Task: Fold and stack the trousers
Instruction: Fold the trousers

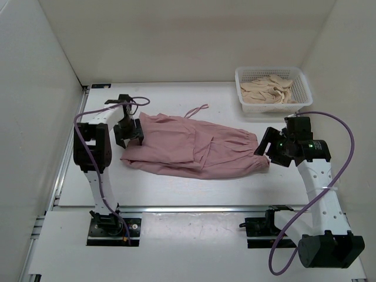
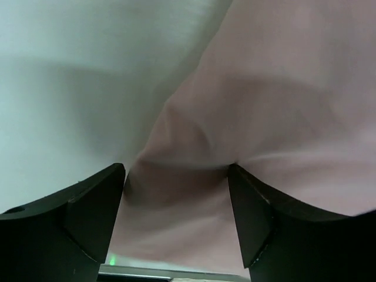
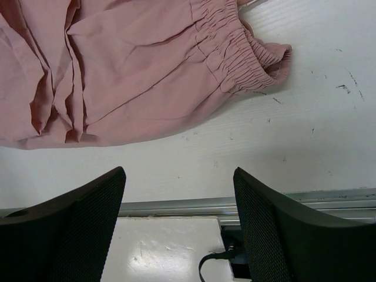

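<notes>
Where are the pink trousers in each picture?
Top view: the trousers lie across the middle of the table.
Left wrist view: the trousers fill the right side and bottom middle, very close.
Right wrist view: the trousers fill the top left.
Shared landmark: the gathered elastic end, right end in the top view, top right in the right wrist view; not in the left wrist view.

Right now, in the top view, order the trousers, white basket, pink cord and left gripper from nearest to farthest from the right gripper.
From the right gripper:
1. trousers, just left of it
2. white basket, far right corner
3. pink cord, far side, centre
4. left gripper, opposite end, left
</notes>
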Tool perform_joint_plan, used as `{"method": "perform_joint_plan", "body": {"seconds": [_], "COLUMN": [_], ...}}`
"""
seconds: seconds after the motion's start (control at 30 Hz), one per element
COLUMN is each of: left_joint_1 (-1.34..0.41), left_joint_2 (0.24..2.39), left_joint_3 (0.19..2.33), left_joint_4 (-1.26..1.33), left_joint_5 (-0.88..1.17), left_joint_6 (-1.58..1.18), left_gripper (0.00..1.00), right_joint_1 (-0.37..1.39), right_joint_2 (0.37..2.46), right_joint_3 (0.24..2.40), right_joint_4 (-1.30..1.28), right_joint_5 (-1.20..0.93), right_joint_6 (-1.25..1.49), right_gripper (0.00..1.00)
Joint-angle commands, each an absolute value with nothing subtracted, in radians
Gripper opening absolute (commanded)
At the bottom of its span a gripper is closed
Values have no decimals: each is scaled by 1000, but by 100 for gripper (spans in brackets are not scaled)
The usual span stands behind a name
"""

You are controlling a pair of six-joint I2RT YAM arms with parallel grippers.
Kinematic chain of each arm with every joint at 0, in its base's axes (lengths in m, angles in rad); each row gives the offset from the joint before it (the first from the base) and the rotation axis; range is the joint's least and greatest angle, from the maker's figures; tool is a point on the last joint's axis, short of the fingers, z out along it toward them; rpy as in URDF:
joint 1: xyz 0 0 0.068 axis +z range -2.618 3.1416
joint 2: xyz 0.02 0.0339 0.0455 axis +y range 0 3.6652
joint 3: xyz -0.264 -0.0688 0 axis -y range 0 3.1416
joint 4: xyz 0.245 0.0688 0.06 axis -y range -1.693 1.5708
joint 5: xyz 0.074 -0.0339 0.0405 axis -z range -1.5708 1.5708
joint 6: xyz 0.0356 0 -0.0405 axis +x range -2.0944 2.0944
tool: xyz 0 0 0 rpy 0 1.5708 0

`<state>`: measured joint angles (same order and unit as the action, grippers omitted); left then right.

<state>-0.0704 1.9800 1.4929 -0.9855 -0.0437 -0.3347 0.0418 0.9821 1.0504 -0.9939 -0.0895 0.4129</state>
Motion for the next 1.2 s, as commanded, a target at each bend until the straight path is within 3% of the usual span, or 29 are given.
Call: {"method": "perform_joint_plan", "body": {"seconds": [0.0, 0.03, 0.13, 0.17, 0.4, 0.6, 0.93, 1.17], "left_joint_1": [-61, -61, -52, -40, 101, 54, -329, -628], "left_joint_2": [2020, 2031, 2040, 2040, 1760, 1695, 1686, 1833], "left_joint_3": [1488, 1488, 1488, 1488, 1551, 1791, 1962, 2048], "left_joint_4": [-948, -948, -948, -948, -1017, -1161, -1213, -1213], "left_joint_5": [29, 44, 57, 57, -123, -137, -227, -273], "left_joint_6": [-281, -281, -281, -281, -376, -345, -500, -684], "left_gripper": [81, 77, 13, 10, 10, 10, 10, 10], "right_joint_1": [48, 48, 48, 48, 48, 48, 48, 48], "right_joint_2": [965, 965, 965, 965, 965, 983, 983, 992], "right_joint_3": [1054, 1054, 1054, 1064, 1074, 1065, 1055, 1046], "right_joint_4": [-1000, -1000, -1009, -1009, -1019, -1009, -1000, -1000], "right_joint_5": [-98, -98, -87, -87, -77, -77, -77, -86], "right_joint_6": [394, 394, 403, 403, 403, 403, 413, 413], "right_gripper": [79, 79, 79, 79, 79, 79, 79, 79]}}
